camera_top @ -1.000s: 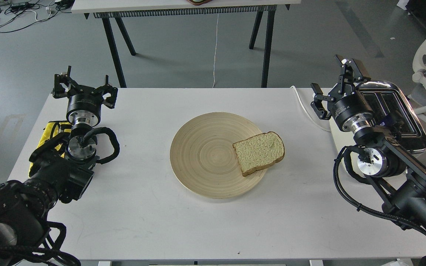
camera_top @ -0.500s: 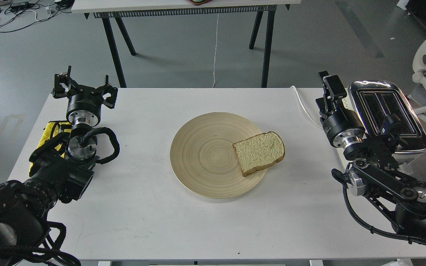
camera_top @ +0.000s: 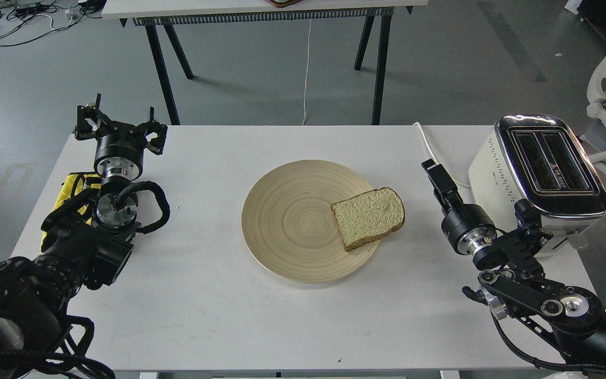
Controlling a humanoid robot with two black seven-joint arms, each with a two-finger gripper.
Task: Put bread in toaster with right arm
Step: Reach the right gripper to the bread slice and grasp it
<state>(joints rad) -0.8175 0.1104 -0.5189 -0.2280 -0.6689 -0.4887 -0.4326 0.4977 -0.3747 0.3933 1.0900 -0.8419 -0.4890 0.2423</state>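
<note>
The left gripper (camera_top: 120, 126) is sitting spread wide at the table's (camera_top: 203, 316) far left edge. The bread (camera_top: 369, 217) is lying on the wooden plate's (camera_top: 292, 221) right rim, just left of the right gripper (camera_top: 440, 178), whose fingers are overlapping edge-on, so I cannot tell their spread; the toaster (camera_top: 537, 176) is standing just right of it.

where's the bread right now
In the head view, the bread lies on the right edge of the wooden plate, mid-table, left of the right gripper.

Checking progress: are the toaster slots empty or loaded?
Empty. Both slots of the toaster show only dark insides, and the bread lies flat on the plate.
</note>
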